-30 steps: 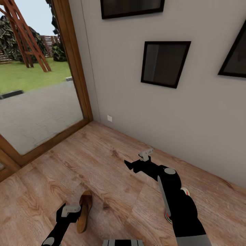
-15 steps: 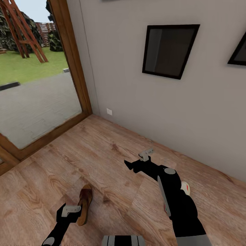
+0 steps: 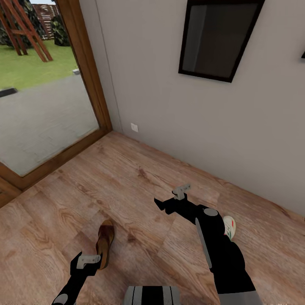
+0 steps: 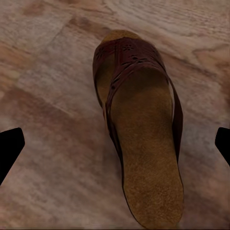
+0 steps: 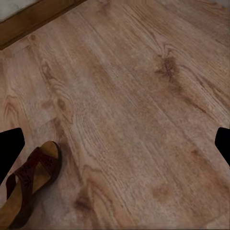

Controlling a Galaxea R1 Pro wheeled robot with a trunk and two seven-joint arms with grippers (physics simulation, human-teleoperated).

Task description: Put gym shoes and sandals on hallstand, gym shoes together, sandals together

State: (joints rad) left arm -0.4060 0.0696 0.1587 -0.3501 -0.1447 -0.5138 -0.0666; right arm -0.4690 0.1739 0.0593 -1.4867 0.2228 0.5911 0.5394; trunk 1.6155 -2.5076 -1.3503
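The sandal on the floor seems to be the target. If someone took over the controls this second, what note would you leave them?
Left gripper: open, empty, hovering just short of a sandal lying flat on the floor.
Right gripper: open, empty, over bare planks.
A gym shoe lies on the floor behind the right arm.
Nothing is picked up yet; all shoes remain to be racked.
Next, likely: lower the left gripper onto the sandal.

The wood-plank corridor floor point(image 3: 127, 182) carries one brown sandal point(image 3: 104, 242) at near left and a white gym shoe point(image 3: 229, 225) at right, close to the wall.
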